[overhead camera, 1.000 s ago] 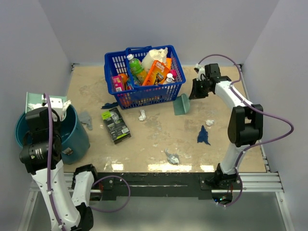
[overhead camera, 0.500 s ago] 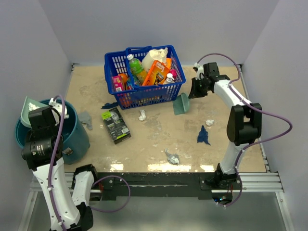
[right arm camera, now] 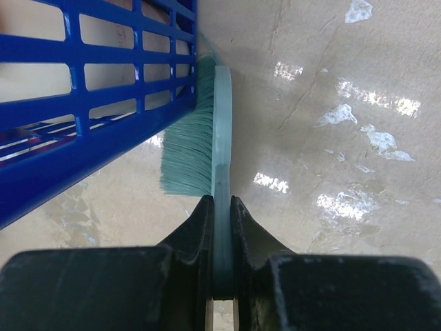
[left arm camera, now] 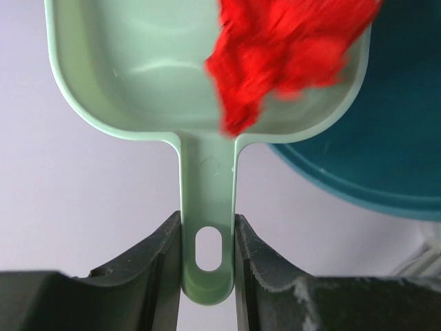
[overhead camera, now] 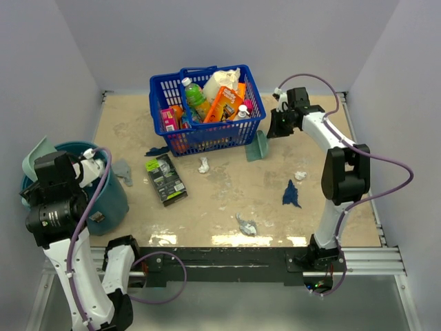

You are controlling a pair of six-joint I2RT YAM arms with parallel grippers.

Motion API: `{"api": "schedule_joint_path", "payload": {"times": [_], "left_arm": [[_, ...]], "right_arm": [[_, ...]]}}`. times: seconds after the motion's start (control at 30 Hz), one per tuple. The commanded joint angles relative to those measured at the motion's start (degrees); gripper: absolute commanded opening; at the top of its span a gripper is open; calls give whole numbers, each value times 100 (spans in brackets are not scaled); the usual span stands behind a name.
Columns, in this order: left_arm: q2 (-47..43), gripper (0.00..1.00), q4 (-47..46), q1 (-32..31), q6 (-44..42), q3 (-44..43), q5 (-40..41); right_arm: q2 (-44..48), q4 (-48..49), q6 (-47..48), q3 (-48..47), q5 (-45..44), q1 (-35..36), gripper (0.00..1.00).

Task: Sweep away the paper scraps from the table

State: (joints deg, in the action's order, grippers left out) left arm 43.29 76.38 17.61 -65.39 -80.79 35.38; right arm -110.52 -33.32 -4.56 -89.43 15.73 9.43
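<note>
The left gripper pinches the dustpan handle, a red scrap at its lip above the bucket, left. The right gripper pinches the brush beside the basket at the far right. Other paper scraps — white, blue, grey — lie across the table.

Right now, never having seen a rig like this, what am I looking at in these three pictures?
Two robot arms are bolted at the table's near edge. The overhead picture shows both; the other two come from a camera on each wrist. The left arm's jaws clamp the handle of a mint-green dustpan holding a red scrap, next to a teal bucket. The right arm's jaws pinch a matching brush beside the blue basket. Loose paper scraps and a black-and-green packet lie on the table.
</note>
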Motion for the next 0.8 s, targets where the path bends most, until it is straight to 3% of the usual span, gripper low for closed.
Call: {"api": "schedule_joint_path", "payload": {"times": [0.0, 0.23, 0.57, 0.77], "left_arm": [[84, 0, -88, 41, -1316, -235, 575], [22, 0, -97, 41, -2101, -182, 725], [1136, 0, -106, 41, -811, -1525, 234], [1935, 0, -106, 41, -301, -2736, -714]], "right_arm": [[-409, -201, 87, 66, -52, 270, 0], [-435, -219, 43, 101, 27, 270, 0], [-366, -298, 78, -31, 18, 252, 0], [3, -263, 52, 153, 44, 51, 0]]}}
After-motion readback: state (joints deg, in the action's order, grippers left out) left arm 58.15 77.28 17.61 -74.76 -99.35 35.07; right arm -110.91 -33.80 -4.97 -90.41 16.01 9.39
